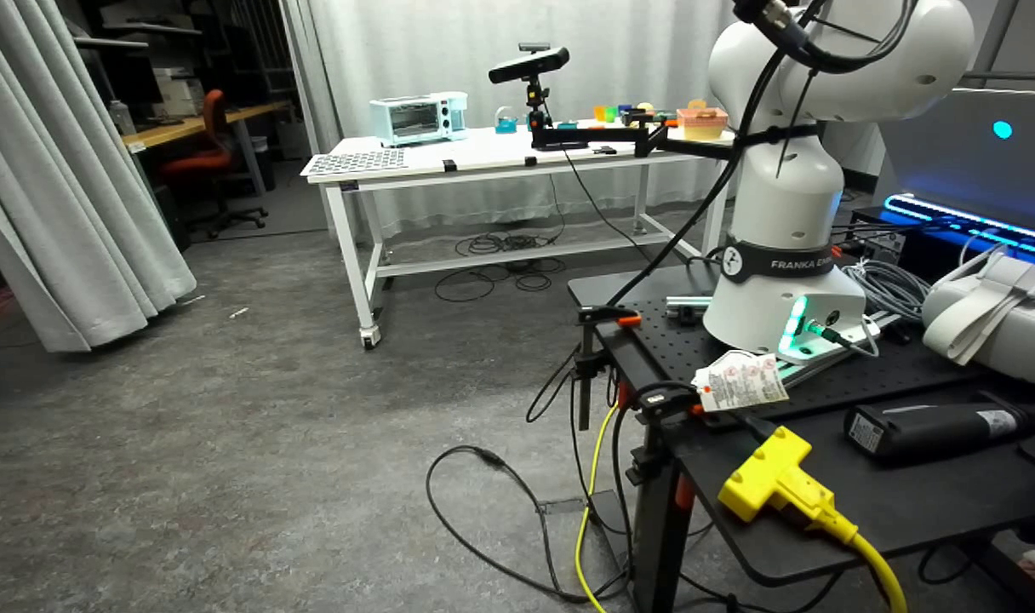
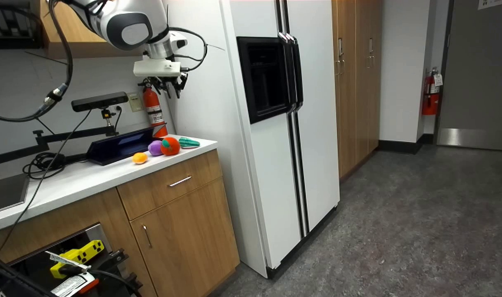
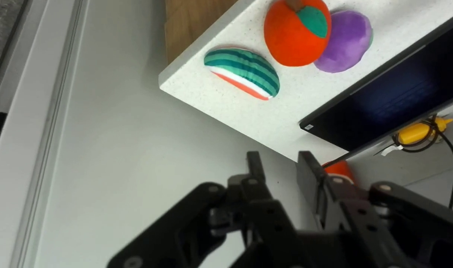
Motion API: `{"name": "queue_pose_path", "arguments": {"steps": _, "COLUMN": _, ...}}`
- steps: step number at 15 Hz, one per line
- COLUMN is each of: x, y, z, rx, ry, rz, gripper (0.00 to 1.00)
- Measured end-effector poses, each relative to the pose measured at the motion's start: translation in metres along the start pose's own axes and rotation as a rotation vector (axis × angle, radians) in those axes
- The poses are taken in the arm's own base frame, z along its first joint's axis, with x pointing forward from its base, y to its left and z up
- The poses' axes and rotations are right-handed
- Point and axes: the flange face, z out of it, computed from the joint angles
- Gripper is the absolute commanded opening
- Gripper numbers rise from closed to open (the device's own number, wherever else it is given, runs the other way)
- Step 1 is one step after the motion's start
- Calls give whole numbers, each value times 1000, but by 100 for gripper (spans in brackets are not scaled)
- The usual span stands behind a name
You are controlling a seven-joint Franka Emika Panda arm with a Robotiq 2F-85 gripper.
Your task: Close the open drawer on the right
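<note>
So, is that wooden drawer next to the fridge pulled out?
No, in an exterior view the drawer sits flush with the cabinet door below it.

In an exterior view, your counter (image 2: 73, 183) stands left of the fridge (image 2: 275, 165). On it, four toys (image 2: 170, 146) lie before the screen (image 2: 119, 146), the melon (image 2: 189, 142) nearest the fridge; behind the screen stands the extinguisher (image 2: 153, 105). Below the toys you have the drawer (image 2: 164, 187), directly above a door (image 2: 189, 235). Your gripper (image 2: 173, 94) hangs higher than the toys.
</note>
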Motion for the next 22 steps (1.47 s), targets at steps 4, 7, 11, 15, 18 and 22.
{"name": "queue_pose_path", "arguments": {"steps": 4, "x": 2, "y": 1, "z": -2, "rx": -30, "ry": 7, "rz": -27, "gripper": 94}}
{"name": "queue_pose_path", "arguments": {"steps": 7, "x": 2, "y": 2, "z": -3, "rx": -52, "ry": 13, "rz": -46, "gripper": 100}}
{"name": "queue_pose_path", "arguments": {"steps": 11, "x": 3, "y": 4, "z": -4, "rx": -74, "ry": 22, "rz": -54, "gripper": 100}}
{"name": "queue_pose_path", "arguments": {"steps": 15, "x": 1, "y": 5, "z": -1, "rx": -73, "ry": 18, "rz": -44, "gripper": 100}}
{"name": "queue_pose_path", "arguments": {"steps": 18, "x": 1, "y": 5, "z": -1, "rx": -73, "ry": 18, "rz": -43, "gripper": 100}}
{"name": "queue_pose_path", "arguments": {"steps": 22, "x": 1, "y": 5, "z": -1, "rx": -73, "ry": 18, "rz": -43, "gripper": 100}}
